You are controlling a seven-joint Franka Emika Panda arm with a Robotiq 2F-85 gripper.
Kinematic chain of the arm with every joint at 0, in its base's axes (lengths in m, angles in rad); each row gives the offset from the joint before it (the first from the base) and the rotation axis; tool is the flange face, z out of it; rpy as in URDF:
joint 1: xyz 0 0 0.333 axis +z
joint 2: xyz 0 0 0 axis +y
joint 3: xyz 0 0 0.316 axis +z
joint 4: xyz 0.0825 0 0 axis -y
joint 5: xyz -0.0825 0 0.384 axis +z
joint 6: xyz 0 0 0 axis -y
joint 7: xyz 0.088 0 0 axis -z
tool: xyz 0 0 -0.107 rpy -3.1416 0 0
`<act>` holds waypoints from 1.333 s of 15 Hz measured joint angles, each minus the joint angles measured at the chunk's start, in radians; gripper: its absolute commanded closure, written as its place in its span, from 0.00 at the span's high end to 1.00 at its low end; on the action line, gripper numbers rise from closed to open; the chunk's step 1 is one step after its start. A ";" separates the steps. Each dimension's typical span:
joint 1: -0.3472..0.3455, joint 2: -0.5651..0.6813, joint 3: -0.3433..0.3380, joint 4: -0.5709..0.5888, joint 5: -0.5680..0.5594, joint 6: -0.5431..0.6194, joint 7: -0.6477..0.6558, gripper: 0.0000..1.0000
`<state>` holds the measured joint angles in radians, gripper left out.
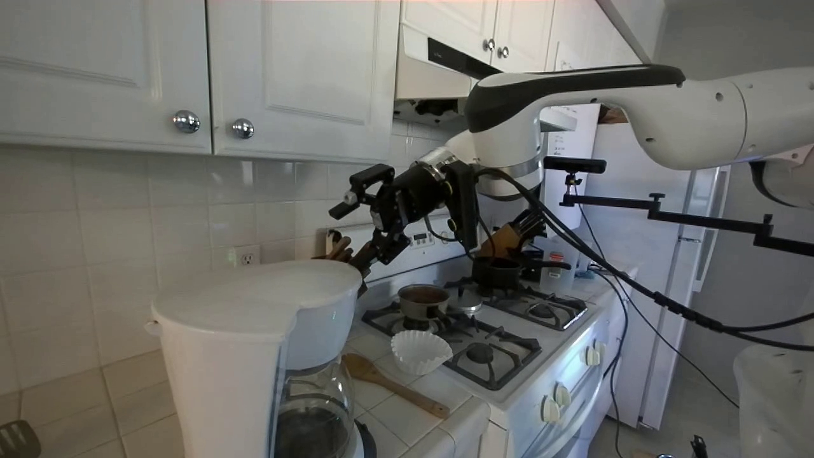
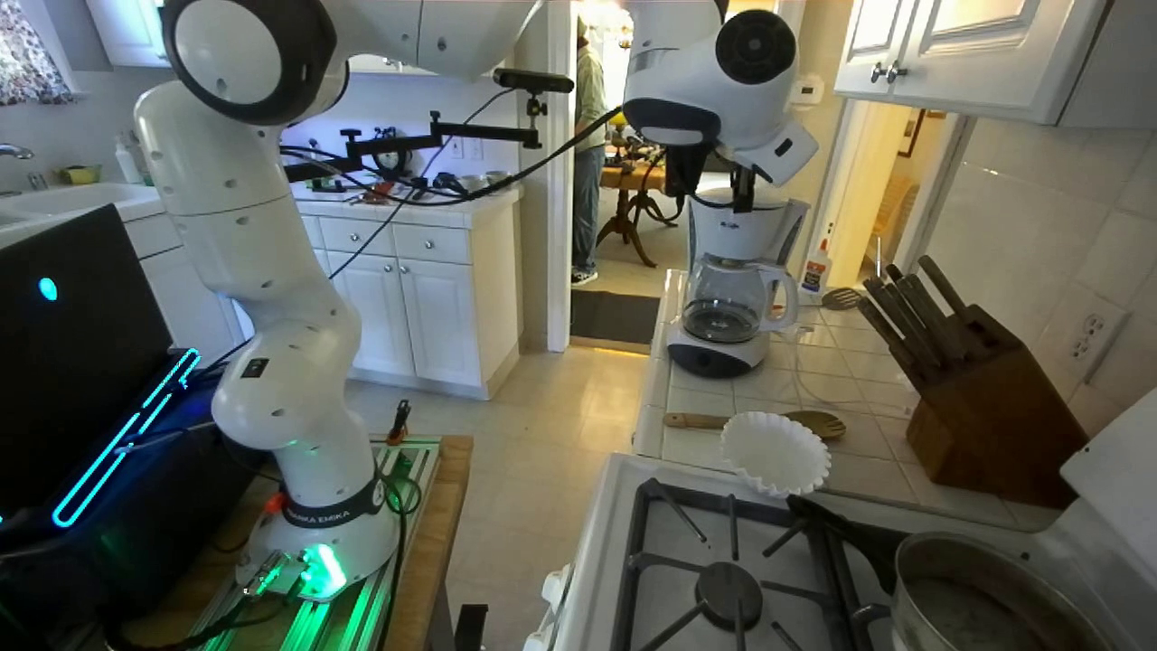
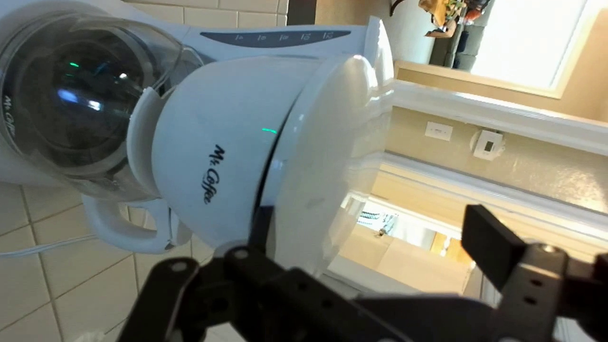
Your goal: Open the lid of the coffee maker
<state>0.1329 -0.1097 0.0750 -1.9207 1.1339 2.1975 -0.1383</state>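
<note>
The coffee maker (image 2: 734, 242) stands near the front edge of the worktop (image 2: 875, 457), its lid (image 3: 327, 156) down on top. The gripper (image 3: 377, 233) is spread wide, one fingertip (image 3: 262, 227) at the lid's rim; whether they touch I cannot tell. A wooden spoon (image 1: 395, 386) and a paper filter (image 2: 776, 454) lie near the edge that meets the stove (image 2: 606, 542)
</note>
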 measured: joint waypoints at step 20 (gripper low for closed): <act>0.020 0.077 0.087 0.260 -0.011 0.007 -0.020 1.00</act>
<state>0.1533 -0.0324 0.1617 -1.6602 1.1226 2.2048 -0.1579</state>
